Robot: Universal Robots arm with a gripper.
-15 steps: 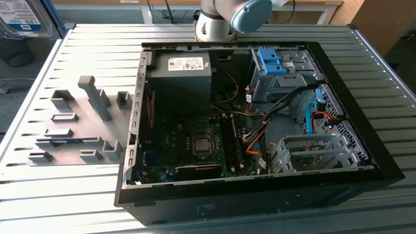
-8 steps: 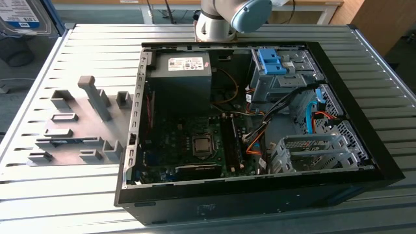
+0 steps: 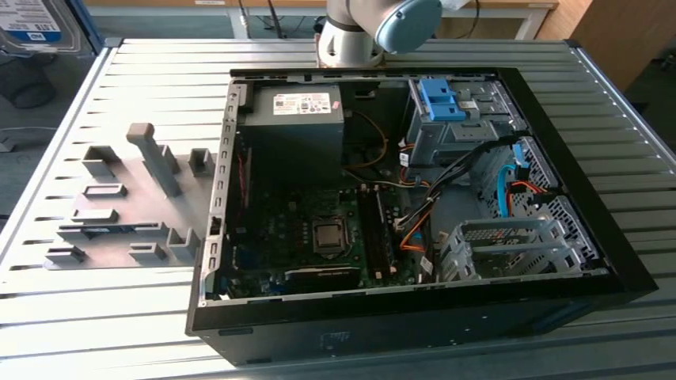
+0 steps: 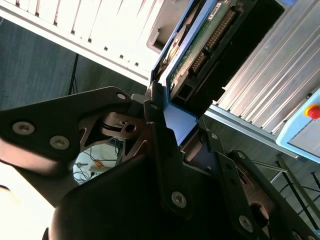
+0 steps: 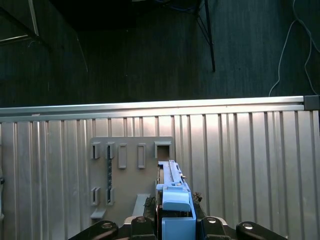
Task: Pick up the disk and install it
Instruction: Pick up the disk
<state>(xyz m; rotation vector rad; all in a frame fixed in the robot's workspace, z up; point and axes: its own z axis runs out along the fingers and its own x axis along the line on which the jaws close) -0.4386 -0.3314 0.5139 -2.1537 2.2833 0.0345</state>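
My gripper [image 5: 176, 222] is shut on the disk [image 5: 172, 187], which is seen edge-on in the first wrist view. The fingers [image 5: 207, 220] clamp its blue plastic bracket on both sides. In the second wrist view the gripper [image 4: 172, 127] holds the same blue frame, and the disk [image 4: 200, 47] shows its green circuit-board side. In the exterior view the disk [image 3: 37, 24] hangs at the top left corner, its white-and-blue label facing out, above the table's edge. It is lifted off the grey holder plate [image 5: 130, 165], which lies below it.
An open computer case [image 3: 423, 198] lies on the ribbed metal table [image 3: 106, 317]. It holds a bare blue bracket [image 3: 442, 99] in the upper bay, a grey drive cage [image 3: 507, 245], a power supply [image 3: 296, 127] and loose cables. The grey holder plate [image 3: 132, 198] sits at the exterior view's left.
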